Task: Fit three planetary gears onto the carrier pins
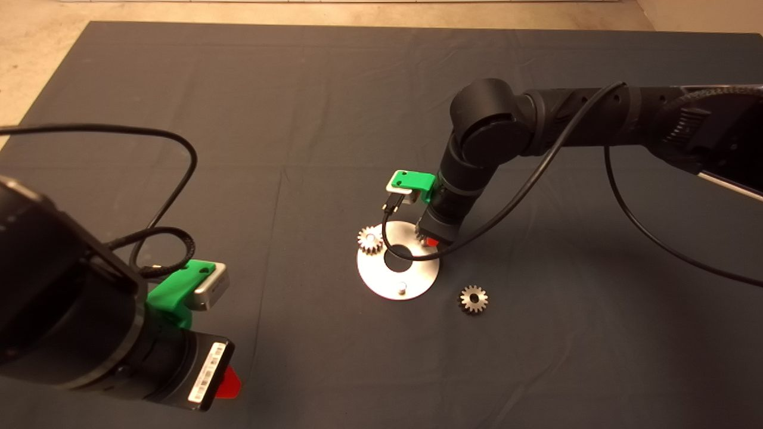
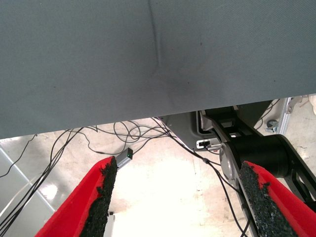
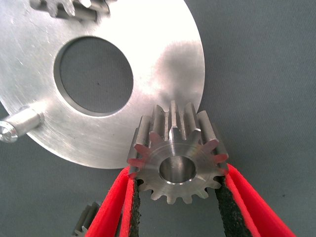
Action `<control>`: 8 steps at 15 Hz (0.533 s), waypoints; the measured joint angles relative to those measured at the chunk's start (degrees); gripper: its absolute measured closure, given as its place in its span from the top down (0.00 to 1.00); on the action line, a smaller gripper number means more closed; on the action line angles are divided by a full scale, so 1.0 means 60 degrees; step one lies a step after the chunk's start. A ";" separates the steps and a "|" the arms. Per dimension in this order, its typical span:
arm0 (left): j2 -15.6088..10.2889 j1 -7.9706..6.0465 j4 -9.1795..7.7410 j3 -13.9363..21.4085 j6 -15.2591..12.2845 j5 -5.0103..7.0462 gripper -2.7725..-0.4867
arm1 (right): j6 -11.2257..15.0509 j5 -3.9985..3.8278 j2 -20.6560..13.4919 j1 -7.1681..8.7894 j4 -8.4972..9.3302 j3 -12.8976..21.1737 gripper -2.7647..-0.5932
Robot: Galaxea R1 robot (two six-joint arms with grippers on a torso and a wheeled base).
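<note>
Right gripper (image 3: pixel 177 197) clamped a planetary gear (image 3: pixel 177 157) over the disc (image 1: pixel 398 268), its rim at two o'clock; bore needed centring on the hidden pin. Left gripper (image 2: pixel 180 197) idled, fingers apart.

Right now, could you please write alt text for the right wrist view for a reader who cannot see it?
The right gripper holds a silvery toothed gear between its red fingers, at the rim of a flat metal disc with a large central hole. One bare pin stands on the disc, and another gear shows at its far side.

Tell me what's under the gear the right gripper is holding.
The right gripper holds the gear over the disc rim. Its pin is hidden beneath; seating cannot be judged. The bare pin stands elsewhere.
</note>
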 joint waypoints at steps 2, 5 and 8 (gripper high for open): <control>0.0000 0.0000 0.0000 0.0000 0.0002 -0.0001 0.55 | 0.0000 -0.0008 0.0008 0.0000 -0.0027 0.0028 0.16; 0.0000 0.0000 0.0000 0.0000 0.0003 -0.0004 0.55 | 0.0000 -0.0008 0.0008 0.0000 -0.0051 0.0106 0.16; 0.0000 0.0000 0.0000 0.0000 0.0003 -0.0004 0.55 | 0.0000 -0.0008 0.0008 -0.0001 -0.0065 0.0106 0.16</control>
